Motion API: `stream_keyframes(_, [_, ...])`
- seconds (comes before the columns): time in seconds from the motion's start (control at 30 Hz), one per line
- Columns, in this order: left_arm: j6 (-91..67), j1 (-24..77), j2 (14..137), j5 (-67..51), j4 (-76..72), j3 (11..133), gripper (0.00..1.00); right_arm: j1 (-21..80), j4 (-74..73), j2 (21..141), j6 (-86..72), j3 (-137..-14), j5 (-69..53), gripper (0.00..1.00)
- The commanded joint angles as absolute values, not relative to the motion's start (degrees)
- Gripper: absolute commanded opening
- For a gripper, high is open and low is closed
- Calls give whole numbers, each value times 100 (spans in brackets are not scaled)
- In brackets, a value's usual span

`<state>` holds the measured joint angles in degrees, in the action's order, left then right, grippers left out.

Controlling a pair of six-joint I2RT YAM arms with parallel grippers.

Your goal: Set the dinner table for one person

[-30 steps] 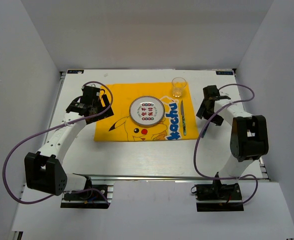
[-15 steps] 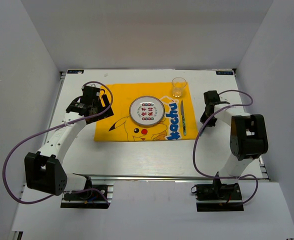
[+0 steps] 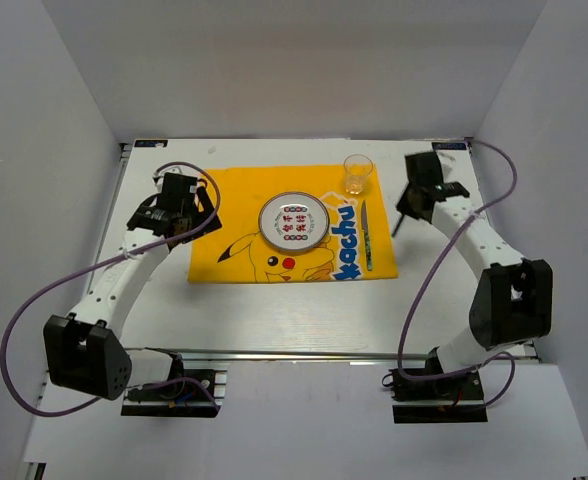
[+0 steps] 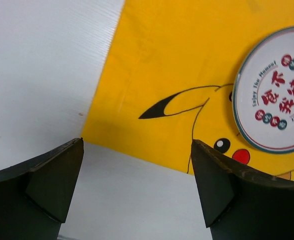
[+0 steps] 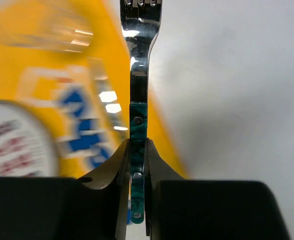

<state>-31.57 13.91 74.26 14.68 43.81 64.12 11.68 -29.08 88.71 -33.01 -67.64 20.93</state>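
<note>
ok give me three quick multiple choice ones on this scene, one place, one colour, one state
1. Where on the yellow cloth is the glass? A far right corner; B near left corner; C middle.
2. The handle of the fork in the right claw is: A red; B green; C white.
3. The left claw is: A open and empty; B shut on the fork; C shut on the cloth.
1 A: the top view shows it at that corner. 2 B: green handle below the steel neck. 3 A: its fingers stand wide apart, nothing between.
</note>
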Motion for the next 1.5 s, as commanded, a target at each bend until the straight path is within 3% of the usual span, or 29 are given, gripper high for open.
stream_keyframes(0.0, [-3672,1310,7075,2345,4788,6653,98,2248,-2839,9112,-3199,-8204,1759,0])
stream_keyframes(0.07, [-4085,1310,7075,2949,5070,6881,98,2783,-2821,9727,-3330,-8734,1434,0])
stream_keyframes(0.23, [-4210,1178,7127,3822,5467,7136,98,4120,-3540,11719,-3699,-11593,1476,0])
stream_keyframes(0.4, [-4587,984,7444,4281,5810,7225,98,4814,-3613,12831,-4121,-13112,1170,0])
stream_keyframes(0.6, [-4412,861,6821,4158,5247,6654,98,5238,-3015,13201,-4412,-12832,1152,0])
stream_keyframes(1.13, [-3990,861,6610,3297,4782,6337,98,5370,-1618,14388,-4614,-12859,843,0])
stream_keyframes(1.47, [-3894,861,6566,2980,4702,6346,98,5379,-1608,14686,-5089,-12849,879,0])
